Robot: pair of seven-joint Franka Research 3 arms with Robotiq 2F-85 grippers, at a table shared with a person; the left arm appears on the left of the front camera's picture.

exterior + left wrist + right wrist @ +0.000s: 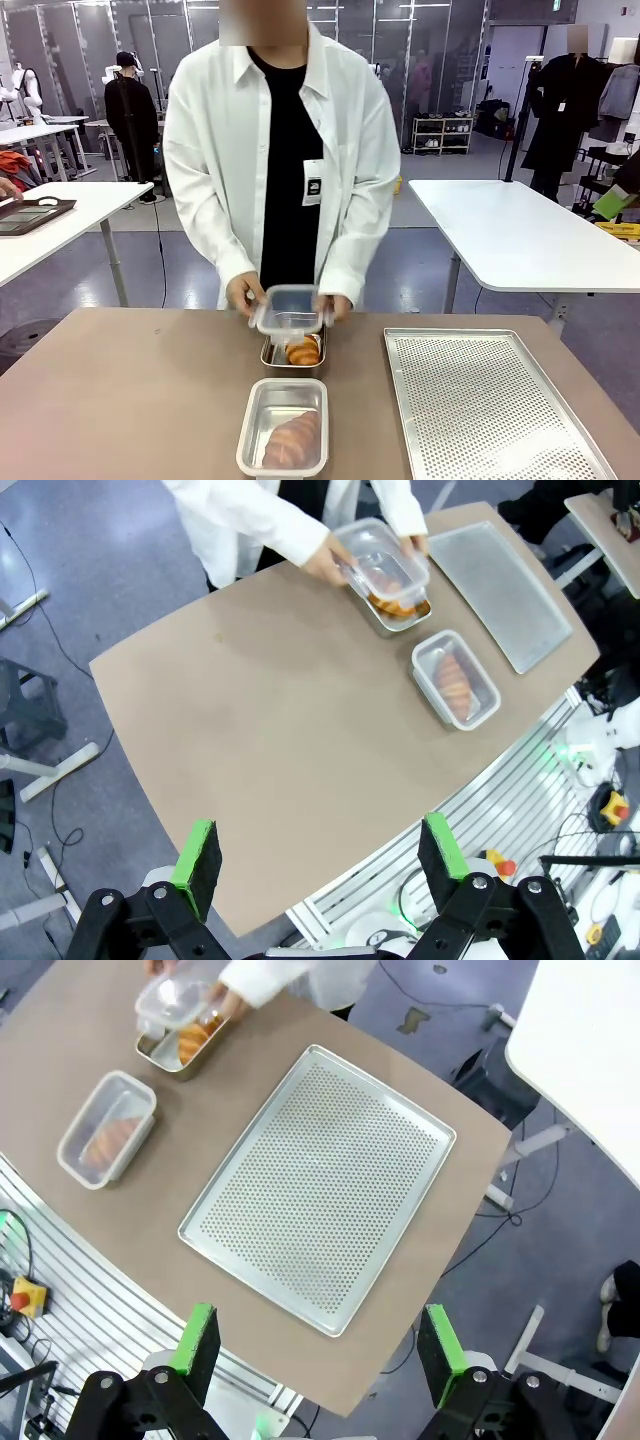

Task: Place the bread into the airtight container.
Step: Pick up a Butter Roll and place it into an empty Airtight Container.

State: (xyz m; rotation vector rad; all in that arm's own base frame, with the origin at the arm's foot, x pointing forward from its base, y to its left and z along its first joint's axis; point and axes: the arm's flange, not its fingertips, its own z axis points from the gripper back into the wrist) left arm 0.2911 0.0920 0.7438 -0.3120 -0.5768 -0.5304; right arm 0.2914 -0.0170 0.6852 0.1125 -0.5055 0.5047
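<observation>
On the brown counter [130, 390] two metal containers stand in a line across from the robot. The nearer rectangular steel container [283, 428] already carries its clear plastic lid and holds a golden-brown croissant [293, 440]. The farther steel container [294, 353], just beyond it, holds a second golden croissant [303, 350], and the person in a white shirt holds a clear plastic lid [289, 309] tilted over it with both hands: one hand [243, 293] at one end, the other hand [336, 306] at the opposite end. So the bread appears to be in place already, and the step in hand is most likely the sealing of the far container.

A perforated aluminium baking tray [490, 400] lies bare on the robot's right side of the counter, near the containers but apart from them.

The left end effector [322, 860] hangs high above the near edge of the counter with its green pads spread wide and nothing between them. The right end effector [318, 1345] likewise hangs high, above the tray's near corner, wide and holding nothing.

To seal well, the lid should be brought level and squared to the rim before it is pressed, so that no corner rides up on the croissant, which sits close to the rim. Both arms would do best to keep clear of the person's hands.
</observation>
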